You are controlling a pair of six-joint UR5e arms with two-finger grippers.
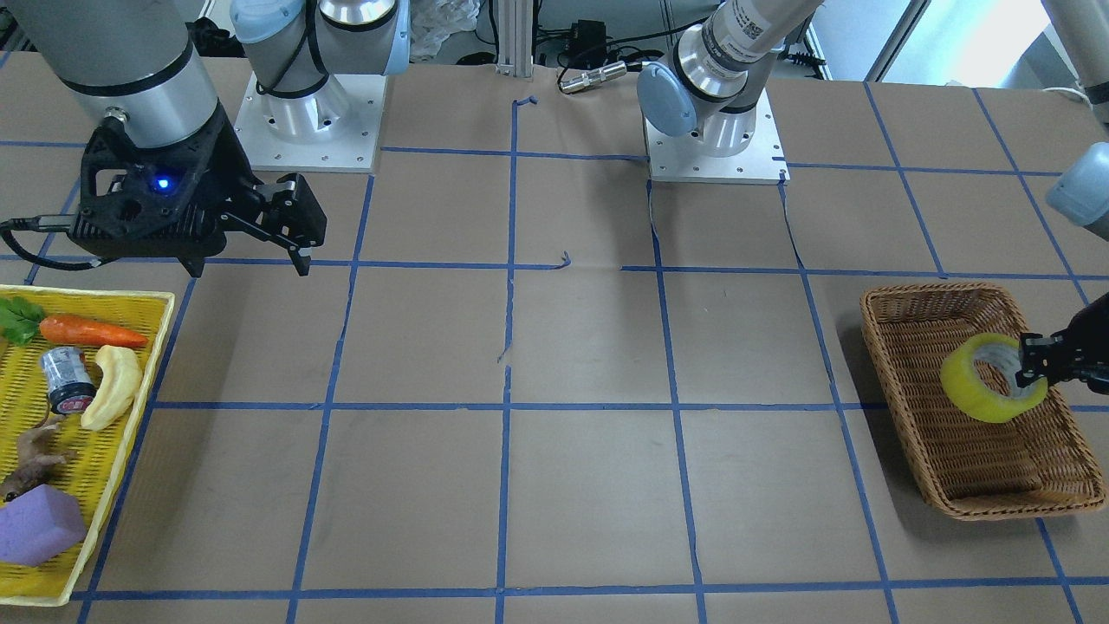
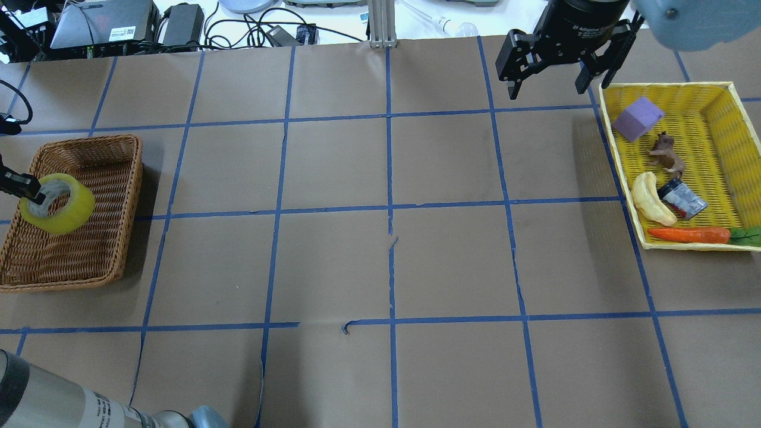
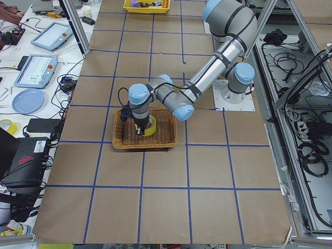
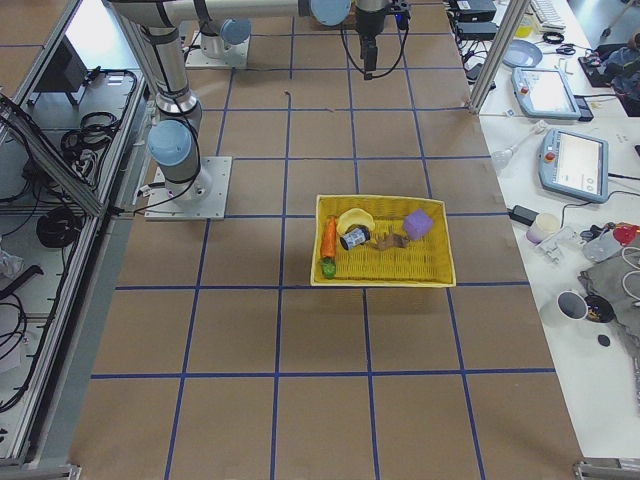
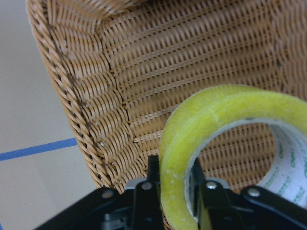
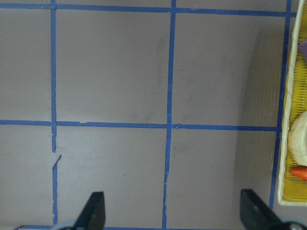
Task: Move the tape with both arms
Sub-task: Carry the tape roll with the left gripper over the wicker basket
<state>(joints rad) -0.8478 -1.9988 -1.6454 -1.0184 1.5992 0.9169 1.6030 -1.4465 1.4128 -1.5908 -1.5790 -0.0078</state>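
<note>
The yellow tape roll (image 1: 970, 387) stands on edge over the brown wicker basket (image 1: 918, 299). My left gripper (image 1: 1035, 364) is shut on the roll's wall, one finger inside the core and one outside. The left wrist view shows the tape (image 5: 216, 110) pinched between the fingers (image 5: 152, 173), with the basket's weave close behind. The tape also shows in the overhead view (image 2: 68, 214) with the left gripper (image 2: 27, 185) on it. My right gripper (image 2: 546, 86) is open and empty, above bare table beside the yellow tray (image 2: 666, 86). It also shows in the right wrist view (image 6: 173, 213).
The yellow tray (image 1: 87, 295) holds a carrot (image 1: 91, 332), a pale banana toy (image 1: 117, 386), a small can (image 1: 65, 377), a brown animal figure and a purple block (image 1: 39, 524). Blue tape lines grid the brown table. The arm bases stand at the robot's edge.
</note>
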